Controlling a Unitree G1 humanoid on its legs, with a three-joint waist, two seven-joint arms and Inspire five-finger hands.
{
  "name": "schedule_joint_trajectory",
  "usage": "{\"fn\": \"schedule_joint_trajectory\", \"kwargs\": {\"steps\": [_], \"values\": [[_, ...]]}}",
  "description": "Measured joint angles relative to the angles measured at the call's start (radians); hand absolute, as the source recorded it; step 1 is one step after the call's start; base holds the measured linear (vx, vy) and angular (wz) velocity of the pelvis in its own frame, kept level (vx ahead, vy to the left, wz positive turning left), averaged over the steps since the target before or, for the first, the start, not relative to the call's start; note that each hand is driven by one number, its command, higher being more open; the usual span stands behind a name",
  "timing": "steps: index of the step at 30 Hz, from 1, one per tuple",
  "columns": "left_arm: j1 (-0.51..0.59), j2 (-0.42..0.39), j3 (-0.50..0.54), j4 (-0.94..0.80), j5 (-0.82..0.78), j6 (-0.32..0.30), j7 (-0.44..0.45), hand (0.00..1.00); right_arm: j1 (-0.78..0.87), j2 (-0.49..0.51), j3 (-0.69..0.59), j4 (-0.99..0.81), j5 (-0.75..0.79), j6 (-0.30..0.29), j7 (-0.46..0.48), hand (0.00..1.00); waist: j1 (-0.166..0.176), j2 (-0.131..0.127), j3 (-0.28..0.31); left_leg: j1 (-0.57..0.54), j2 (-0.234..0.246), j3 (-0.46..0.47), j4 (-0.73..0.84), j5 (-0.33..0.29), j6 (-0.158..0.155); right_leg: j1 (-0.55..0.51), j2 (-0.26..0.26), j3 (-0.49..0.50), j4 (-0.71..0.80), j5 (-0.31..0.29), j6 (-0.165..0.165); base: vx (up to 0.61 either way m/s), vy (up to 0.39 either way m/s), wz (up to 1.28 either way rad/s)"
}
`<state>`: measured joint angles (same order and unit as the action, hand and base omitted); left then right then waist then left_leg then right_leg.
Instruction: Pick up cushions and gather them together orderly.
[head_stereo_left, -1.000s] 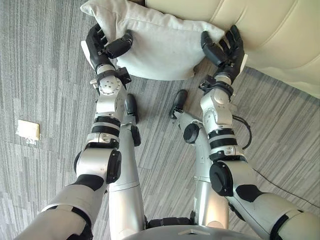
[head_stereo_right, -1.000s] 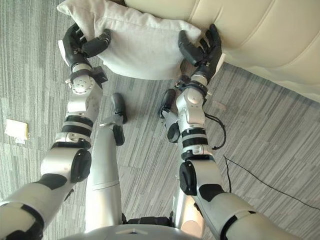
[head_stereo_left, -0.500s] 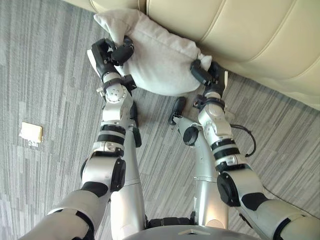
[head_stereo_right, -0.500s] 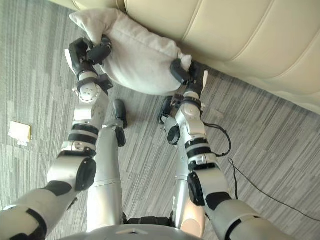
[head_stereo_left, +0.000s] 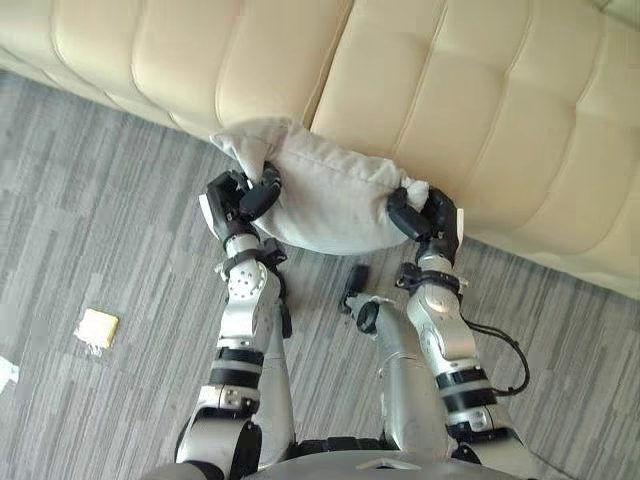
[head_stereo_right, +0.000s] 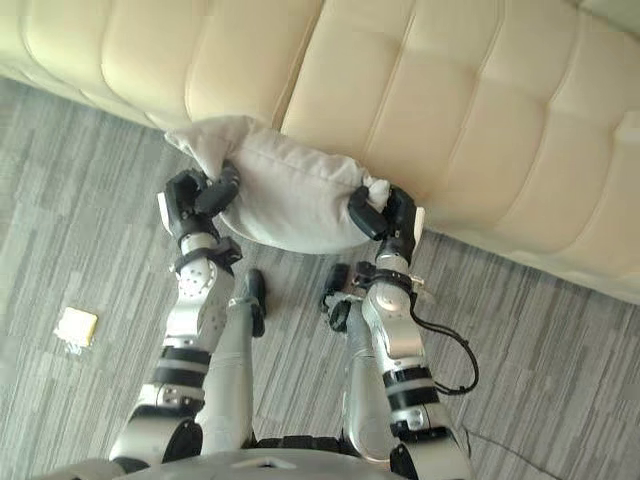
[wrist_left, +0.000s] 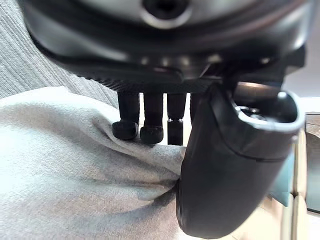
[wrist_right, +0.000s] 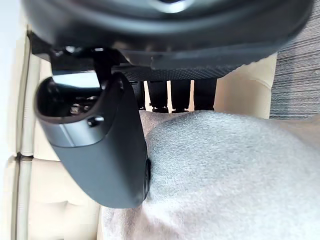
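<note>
Left wrist view: left hand (wrist_left: 227, 155) clamped on the cushion (wrist_left: 75, 165) — thumb pressed into the grey cloth, fingers (wrist_left: 150, 132) curled over the fold behind it.
Right wrist view: right hand (wrist_right: 95, 145) grips the opposite end the same way, with the thumb on one face and fingertips (wrist_right: 172, 102) dug in past the edge.
Why two hands: the cushion looks soft and wide, so a grip at each end probably keeps it spread instead of sagging.
Cushion's place: centre of the left eye view, apparently lifted clear of the carpet (head_stereo_left: 90, 220). Its far edge is at the front of the cream sofa (head_stereo_left: 450, 90) — touching or just beside, I cannot tell.
Step in hand: by my reading, carrying it up towards the sofa seat.
Lower left of frame: a small yellow scrap (head_stereo_left: 97, 327) lies on the carpet, well apart.
</note>
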<state>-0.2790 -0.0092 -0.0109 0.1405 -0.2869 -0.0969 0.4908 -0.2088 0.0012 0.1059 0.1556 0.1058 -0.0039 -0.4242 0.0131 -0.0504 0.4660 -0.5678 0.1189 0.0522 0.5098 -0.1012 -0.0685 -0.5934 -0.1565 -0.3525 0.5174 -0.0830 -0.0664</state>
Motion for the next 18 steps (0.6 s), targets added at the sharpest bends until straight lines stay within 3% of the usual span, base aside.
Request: {"fn": "schedule_joint_trajectory", "kwargs": {"steps": [3,7,13,18], "values": [[0.069,0.005,-0.035,-0.041,-0.018,-0.014,-0.003,0.0,0.05,-0.01,0.022,-0.015,-0.025,0.0,0.007,0.0,0.009,0.007,-0.009,0.091,-0.01,0.009,-0.067,0.015,-0.007,0.066,0.004,0.001,-0.024,-0.003,0.0,0.12,-0.035,-0.01],[0.183,0.026,-0.094,-0.053,-0.02,-0.029,-0.017,0.0,0.126,-0.047,0.047,-0.015,-0.098,0.001,0.028,0.0,0.008,0.03,-0.085,0.205,-0.016,0.024,-0.167,0.026,-0.01,0.149,0.016,0.011,-0.076,-0.011,0.007,0.14,-0.037,-0.07],[0.334,0.061,-0.146,-0.094,-0.037,-0.029,-0.045,0.0,0.197,-0.07,0.047,-0.016,-0.15,0.002,0.053,0.0,0.004,0.031,-0.174,0.34,-0.016,0.051,-0.263,0.028,-0.011,0.245,0.041,0.042,-0.136,-0.013,0.02,0.11,-0.005,-0.18],[0.405,0.062,-0.176,-0.134,-0.059,-0.028,-0.064,0.0,0.249,-0.086,0.047,-0.057,-0.165,0.002,0.062,0.0,0.004,0.025,-0.214,0.401,-0.016,0.064,-0.244,-0.016,-0.005,0.304,0.049,0.067,-0.141,-0.025,0.041,0.07,0.046,-0.13]]}}
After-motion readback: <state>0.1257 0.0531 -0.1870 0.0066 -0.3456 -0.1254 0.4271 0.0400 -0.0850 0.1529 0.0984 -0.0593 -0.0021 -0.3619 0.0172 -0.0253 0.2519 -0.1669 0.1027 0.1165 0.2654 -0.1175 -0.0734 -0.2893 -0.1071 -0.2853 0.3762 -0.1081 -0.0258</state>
